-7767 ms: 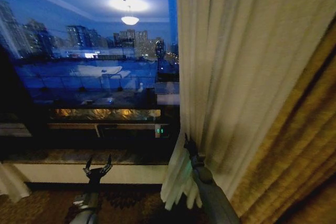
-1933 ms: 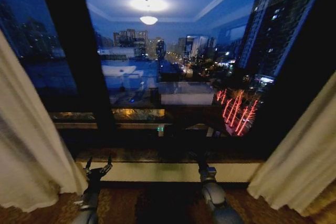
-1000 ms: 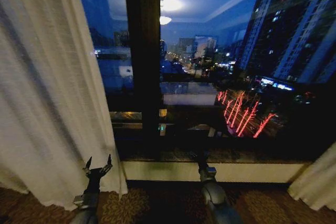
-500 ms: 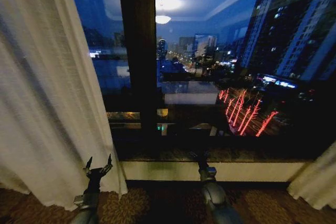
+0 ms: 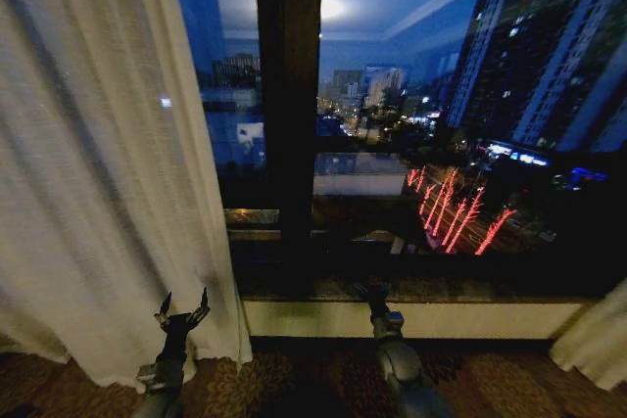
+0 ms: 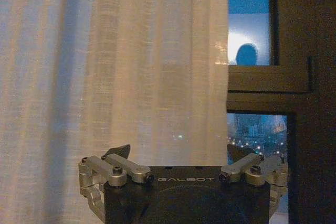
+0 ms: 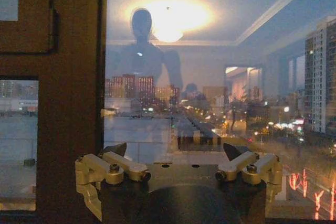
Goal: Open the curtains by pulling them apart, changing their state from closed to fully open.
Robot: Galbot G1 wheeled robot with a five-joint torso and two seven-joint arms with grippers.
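The left sheer off-white curtain hangs pleated down the left of the head view and reaches the floor. My left gripper is open and empty, just in front of that panel's lower right edge. In the left wrist view the same curtain hangs close ahead of the open left gripper, apart from it. A corner of the right curtain shows at the bottom right. My right gripper is held low before the windowsill; in the right wrist view the right gripper is open and faces the glass.
A dark vertical window frame post stands right of the left curtain. The pale windowsill wall runs across below the glass. Patterned carpet lies between the arms. Through the glass are city buildings and red lights.
The whole head view has swung left since 1.9 s ago, bringing the left curtain close and large. In the last half second it shifted slightly more. My left arm kept its pose; my right gripper moved and opened.
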